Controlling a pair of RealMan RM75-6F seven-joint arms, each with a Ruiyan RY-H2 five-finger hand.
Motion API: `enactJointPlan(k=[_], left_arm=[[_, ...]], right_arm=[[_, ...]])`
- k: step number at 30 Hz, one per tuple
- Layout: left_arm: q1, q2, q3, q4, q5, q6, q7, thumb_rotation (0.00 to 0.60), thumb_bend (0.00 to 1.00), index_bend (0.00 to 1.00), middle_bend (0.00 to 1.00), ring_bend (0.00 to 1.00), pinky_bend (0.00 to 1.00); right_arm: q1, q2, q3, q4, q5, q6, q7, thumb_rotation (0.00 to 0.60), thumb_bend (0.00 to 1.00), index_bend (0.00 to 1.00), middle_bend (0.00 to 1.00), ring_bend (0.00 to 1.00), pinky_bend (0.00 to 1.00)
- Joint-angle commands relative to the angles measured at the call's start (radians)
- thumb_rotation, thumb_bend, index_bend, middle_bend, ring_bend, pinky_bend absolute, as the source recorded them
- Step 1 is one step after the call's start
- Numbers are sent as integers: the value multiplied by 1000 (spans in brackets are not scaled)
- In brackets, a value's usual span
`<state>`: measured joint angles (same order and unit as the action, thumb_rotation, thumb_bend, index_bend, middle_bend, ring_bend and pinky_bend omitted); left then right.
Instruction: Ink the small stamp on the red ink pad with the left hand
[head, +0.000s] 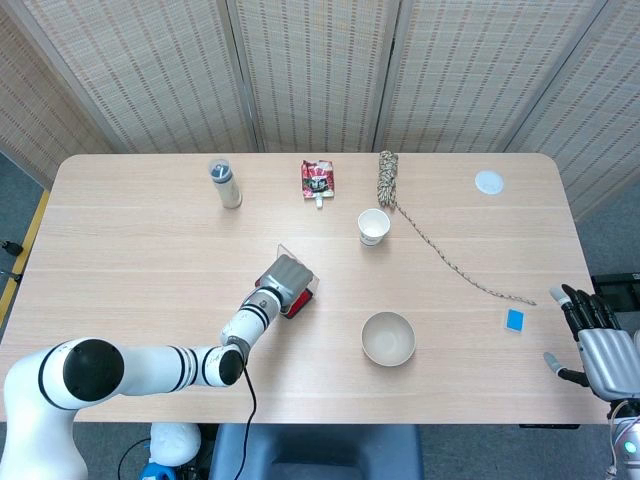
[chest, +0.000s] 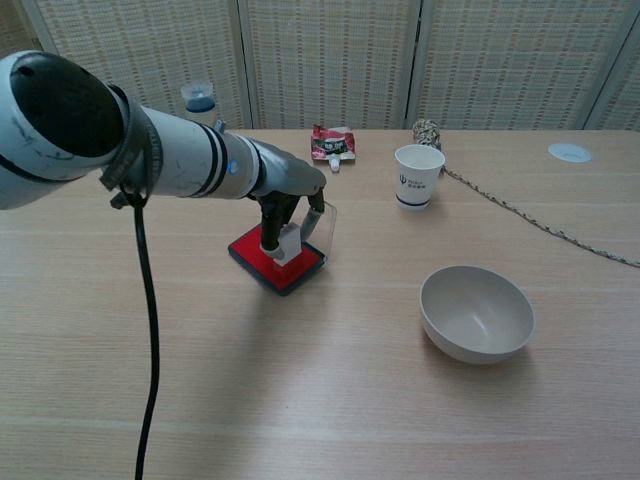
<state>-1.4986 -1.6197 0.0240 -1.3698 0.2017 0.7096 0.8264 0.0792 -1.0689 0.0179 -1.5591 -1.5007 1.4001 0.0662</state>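
The red ink pad (chest: 277, 262) lies in a dark tray on the table, its clear lid (chest: 326, 226) standing open at the far side. My left hand (chest: 283, 189) reaches down over it and pinches the small white stamp (chest: 283, 243), whose base sits on the red surface. In the head view the left hand (head: 284, 277) covers most of the ink pad (head: 304, 295), and the stamp is hidden there. My right hand (head: 597, 338) stays off the table's right edge, fingers spread, holding nothing.
A beige bowl (chest: 477, 312) sits right of the pad. A paper cup (chest: 418, 175), a rope (chest: 520, 214), a red snack packet (chest: 332, 143) and a capped bottle (chest: 199, 100) stand further back. A blue card (head: 515, 319) and a white lid (head: 489, 181) lie at the right.
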Motion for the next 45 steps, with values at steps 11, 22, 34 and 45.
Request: enactJointPlan(k=[11,22,34,45], left_arm=[[37,151,3,-288,22,196,-3,600,536,867,1000,1000,921],[117,217,16,-407,94,280,-37,600,536,863,1000,1000,921],[251,209,47,-402,242,287,-129,600,535,827,1000,1000,921],[370,155,65,-321,396,267,-220,600,533,766,1000,1000,921]], right_arm=[[-16,5,-18,-10,-53,45,3,600,267,0,0,0,0],[-24,4,-28,-11,-85,69,2,600,267,0,0,0,0],[-25,-4,-42,-17,-117,74,-22,600,268,0,0,0,0],[-27,-7,-44,-18,-120,78,-31,600,269,0,0,0,0]])
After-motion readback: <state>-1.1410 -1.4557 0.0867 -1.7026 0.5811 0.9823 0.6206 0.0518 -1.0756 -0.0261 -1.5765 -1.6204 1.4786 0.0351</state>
